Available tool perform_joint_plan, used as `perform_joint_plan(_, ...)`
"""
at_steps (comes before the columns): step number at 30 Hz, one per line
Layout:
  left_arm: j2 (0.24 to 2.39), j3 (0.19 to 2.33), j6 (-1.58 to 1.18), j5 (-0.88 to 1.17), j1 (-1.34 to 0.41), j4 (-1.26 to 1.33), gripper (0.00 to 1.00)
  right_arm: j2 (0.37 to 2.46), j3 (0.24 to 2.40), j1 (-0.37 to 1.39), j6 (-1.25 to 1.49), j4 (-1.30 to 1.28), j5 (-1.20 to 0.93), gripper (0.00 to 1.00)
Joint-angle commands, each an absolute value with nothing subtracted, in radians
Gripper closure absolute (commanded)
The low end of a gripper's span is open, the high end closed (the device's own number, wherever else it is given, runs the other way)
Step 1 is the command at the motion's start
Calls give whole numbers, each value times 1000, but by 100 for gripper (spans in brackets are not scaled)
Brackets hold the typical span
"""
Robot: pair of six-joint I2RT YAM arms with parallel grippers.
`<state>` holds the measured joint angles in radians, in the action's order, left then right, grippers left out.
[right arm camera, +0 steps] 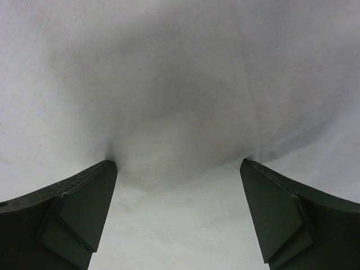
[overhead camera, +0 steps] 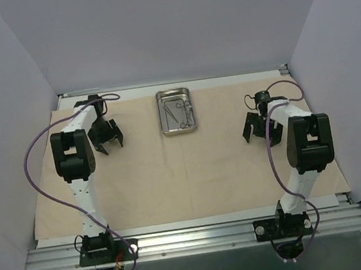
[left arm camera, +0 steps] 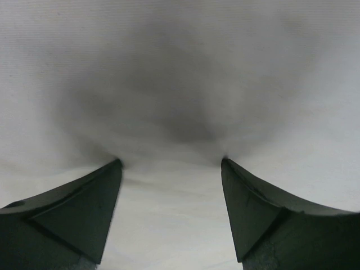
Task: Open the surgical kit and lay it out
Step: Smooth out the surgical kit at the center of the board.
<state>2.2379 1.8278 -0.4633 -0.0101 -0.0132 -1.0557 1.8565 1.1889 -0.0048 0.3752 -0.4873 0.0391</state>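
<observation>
The beige cloth wrap [overhead camera: 184, 167] lies spread flat over the table. A small shiny steel tray [overhead camera: 176, 111] stands on it at the back centre, with thin ring-handled instruments [overhead camera: 178, 112] inside. My left gripper [overhead camera: 107, 144] hangs open over the cloth, left of the tray. To the tray's right, my right gripper [overhead camera: 259, 135] is open too. Both wrist views show only pale cloth [left arm camera: 180, 84] [right arm camera: 180, 84] close below. The left fingertips [left arm camera: 115, 169] and right fingertips [right arm camera: 109, 169] sit at or just above it, with nothing between them.
Purple-grey walls [overhead camera: 4, 97] enclose the table on three sides. A metal rail [overhead camera: 194, 242] with both arm bases runs along the near edge. Purple cables [overhead camera: 36, 166] loop beside each arm.
</observation>
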Motion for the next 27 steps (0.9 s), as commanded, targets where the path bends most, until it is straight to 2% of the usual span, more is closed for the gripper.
perform_joint_plan(1,2299,1864,-448,-2,35,-1089,19,1887,1195,-60,359,-506,127,0)
perform_joint_plan(6,2342,1884,-428,-8,61,-1091,19,1884,1163,-178,376,-521,109,0)
perform_joint_plan(17,2240,1908,-423,48,61,-1083,18,1723,1230,-166,350,-581,11,0)
perform_joint_plan(22,2194,1920,-434,72,63,-1042,19,1823,1354,-109,367,-535,-11,0)
perform_joint_plan(27,2313,2055,-442,72,63,-1118,19,2015,1549,-38,368,-541,37,0)
